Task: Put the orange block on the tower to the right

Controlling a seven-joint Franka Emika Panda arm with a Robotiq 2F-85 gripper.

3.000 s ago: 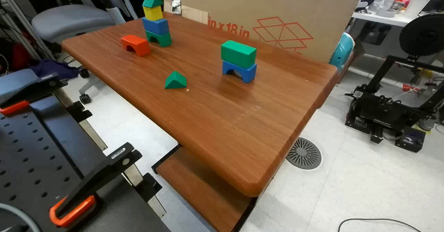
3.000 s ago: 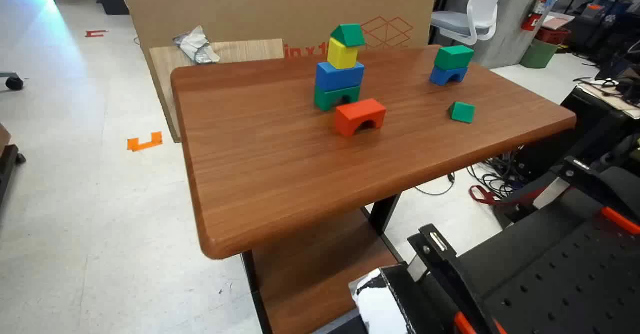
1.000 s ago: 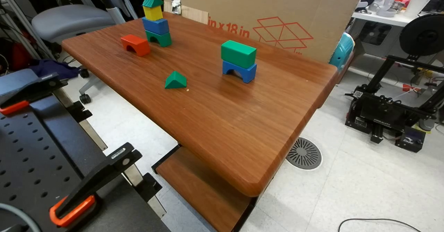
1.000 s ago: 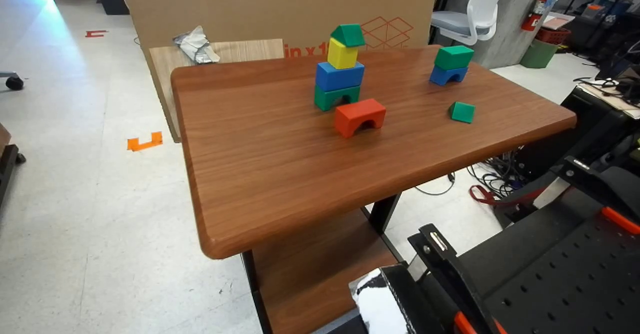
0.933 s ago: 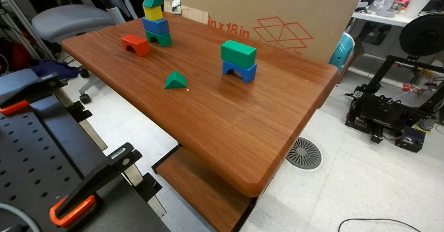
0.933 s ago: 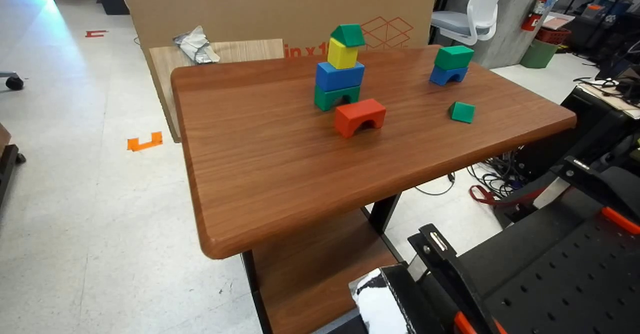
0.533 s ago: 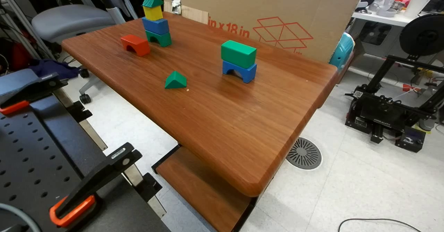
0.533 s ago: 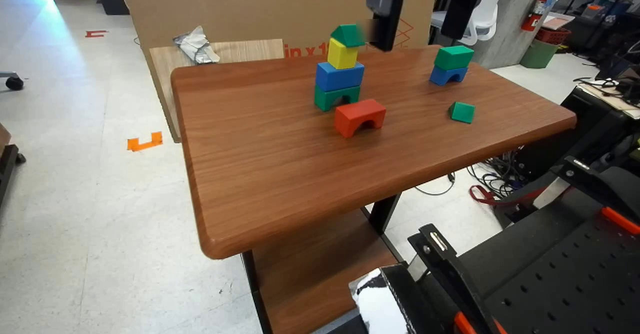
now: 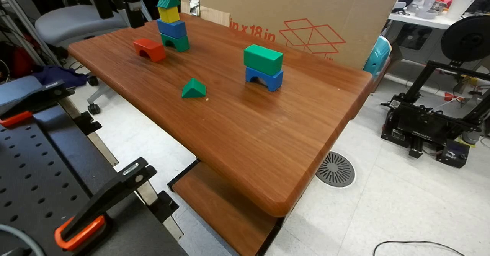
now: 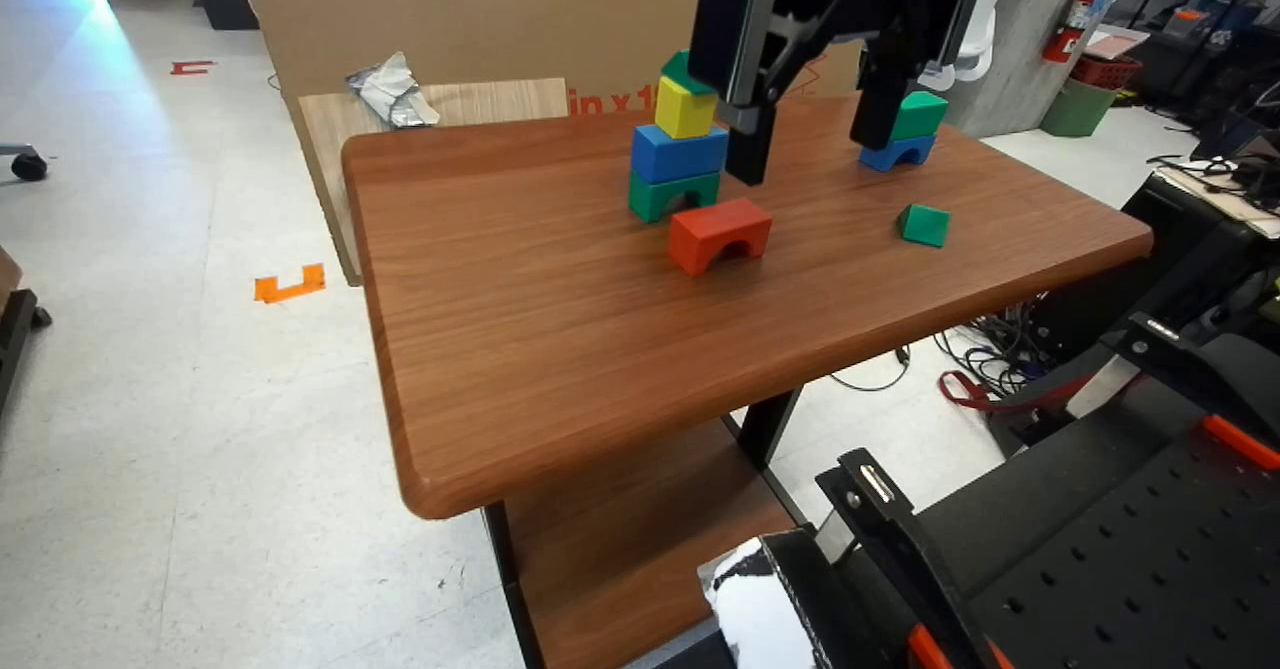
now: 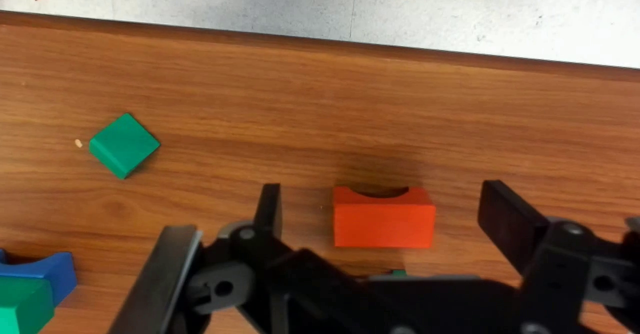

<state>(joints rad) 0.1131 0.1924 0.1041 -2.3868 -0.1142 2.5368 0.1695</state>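
Note:
The orange block [image 9: 149, 50] is a small bridge shape with its arch down on the wooden table. It also shows in an exterior view [image 10: 720, 232] and between the fingers in the wrist view [image 11: 384, 224]. The tower to the right [image 9: 263, 59] is a green block on a blue arch block. It shows partly behind a finger [image 10: 897, 152] and at the wrist view's lower left corner [image 11: 25, 299]. My gripper [image 11: 385, 194] is open and empty, above the orange block and apart from it. It hangs over the table in both exterior views [image 9: 119, 15] [image 10: 810, 154].
A taller stack [image 9: 171, 29] of green, blue, yellow and a green roof stands close behind the orange block [image 10: 680, 154]. My gripper hides most of it in the wrist view. A green triangular piece [image 9: 194, 88] lies near the table's edge. A cardboard sheet [image 9: 306, 3] stands behind the table.
The gripper has come into both exterior views from above and moved down over the table, fingers apart. The blocks have not moved.

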